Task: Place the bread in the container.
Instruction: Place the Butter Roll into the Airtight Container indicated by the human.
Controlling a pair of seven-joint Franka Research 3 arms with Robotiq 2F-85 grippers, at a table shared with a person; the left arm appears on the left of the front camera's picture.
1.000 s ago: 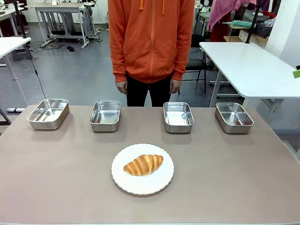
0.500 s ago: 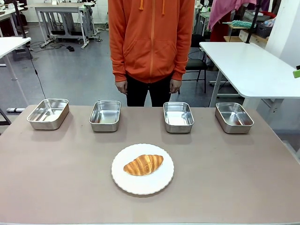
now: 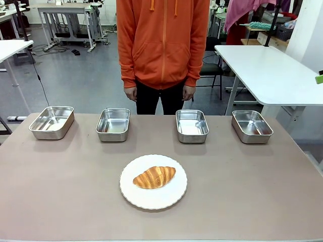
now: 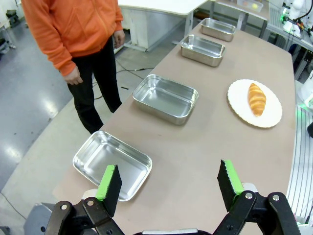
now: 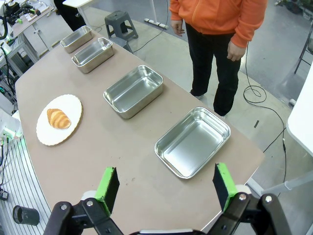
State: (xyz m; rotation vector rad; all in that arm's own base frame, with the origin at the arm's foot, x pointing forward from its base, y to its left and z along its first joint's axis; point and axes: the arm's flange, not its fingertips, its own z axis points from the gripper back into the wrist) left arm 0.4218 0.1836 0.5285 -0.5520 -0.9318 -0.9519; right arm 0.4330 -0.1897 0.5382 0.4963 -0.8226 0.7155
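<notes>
The front camera faces across the brown tabletop [image 3: 60, 191] from its near edge toward the person in an orange hooded top [image 3: 162, 45]. Each wrist camera, behind the left end effector [image 4: 168, 178] or right end effector [image 5: 165, 181], looks down from high up, apparently over one end. All three views share the row of rectangular steel trays [image 3: 113, 124] and the round white scalloped plate [image 5: 56, 137].

Black left tool [image 4: 168, 177] and right tool [image 5: 164, 177], green pads [image 4: 108, 182]; person [image 3: 162, 60] in orange hoodie [image 3: 141, 45], black trousers [image 3: 151, 103].

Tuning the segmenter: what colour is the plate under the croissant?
White plate, scalloped rim; front view shows it best.
</notes>
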